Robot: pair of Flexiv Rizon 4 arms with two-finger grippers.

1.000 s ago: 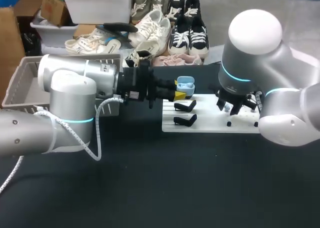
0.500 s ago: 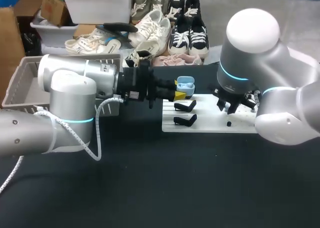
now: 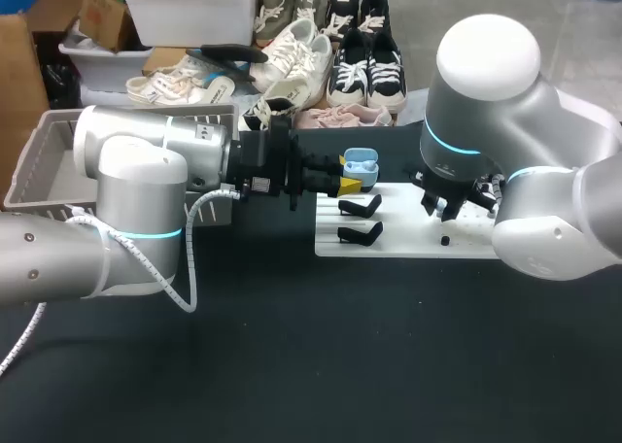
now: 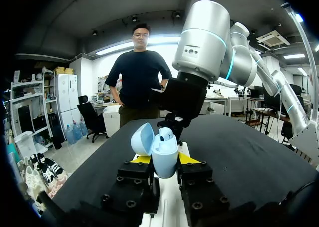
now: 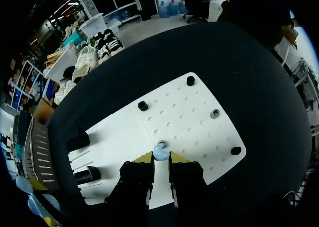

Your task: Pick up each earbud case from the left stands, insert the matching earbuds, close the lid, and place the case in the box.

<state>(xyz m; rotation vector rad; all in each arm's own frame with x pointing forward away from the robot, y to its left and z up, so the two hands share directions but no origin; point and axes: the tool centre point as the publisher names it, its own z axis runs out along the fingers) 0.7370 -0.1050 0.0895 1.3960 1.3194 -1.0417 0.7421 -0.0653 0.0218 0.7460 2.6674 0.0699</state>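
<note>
The earbud case (image 4: 163, 150) sits clamped between the left gripper's (image 4: 164, 160) fingers. The earbud (image 5: 159, 152) is pinched at the right gripper's (image 5: 160, 160) tips, over the board (image 5: 194, 122). Two stands (image 3: 362, 207) lie on the board between both grippers; the box (image 3: 39, 166) lies behind the left arm

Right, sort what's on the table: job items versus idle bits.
Job:
light blue earbud case, open, gripped in the left pincer
blue earbud at the right pincer
grey box

Idle:
two empty black stands on the white board
black pegs
</note>
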